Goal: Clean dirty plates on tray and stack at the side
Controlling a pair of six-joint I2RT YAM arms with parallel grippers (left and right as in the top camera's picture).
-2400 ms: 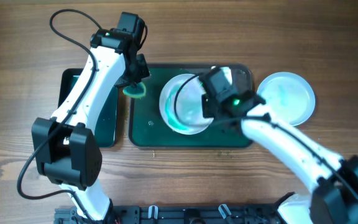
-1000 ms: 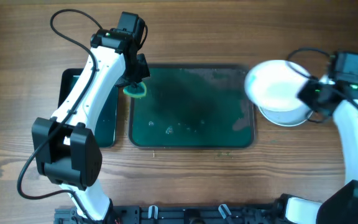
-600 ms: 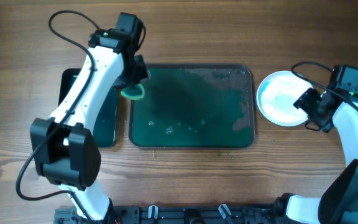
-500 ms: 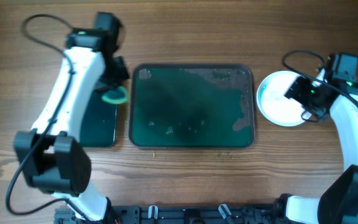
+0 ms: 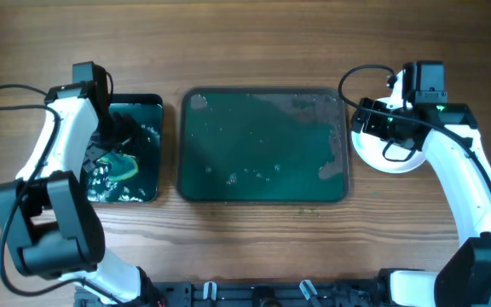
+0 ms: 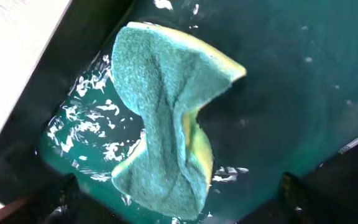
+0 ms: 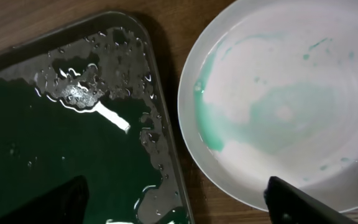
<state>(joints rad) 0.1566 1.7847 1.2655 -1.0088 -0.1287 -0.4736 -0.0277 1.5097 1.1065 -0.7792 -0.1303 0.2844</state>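
Observation:
The dark green tray [image 5: 262, 128] lies in the middle of the table, wet and with no plates on it; its wet corner [image 7: 73, 143] shows in the right wrist view. A white plate [image 5: 395, 160] sits on the wood just right of the tray, partly under my right arm. Teal smears mark the plate's middle [image 7: 278, 106]. My right gripper [image 5: 358, 126] hovers open over the gap between tray and plate, holding nothing [image 7: 179, 208]. My left gripper [image 5: 116, 136] is open above a green-and-yellow sponge [image 6: 166, 124].
The sponge [image 5: 119, 164] lies crumpled in shallow water in a smaller black tray [image 5: 147, 107] left of the green tray. Bare wooden table surrounds both trays. A black rail runs along the table's front edge [image 5: 254, 294].
My left arm swung from the green tray's corner to the black tray and let go of the sponge. My right arm carried a plate off the tray, set it down at the right and opened.

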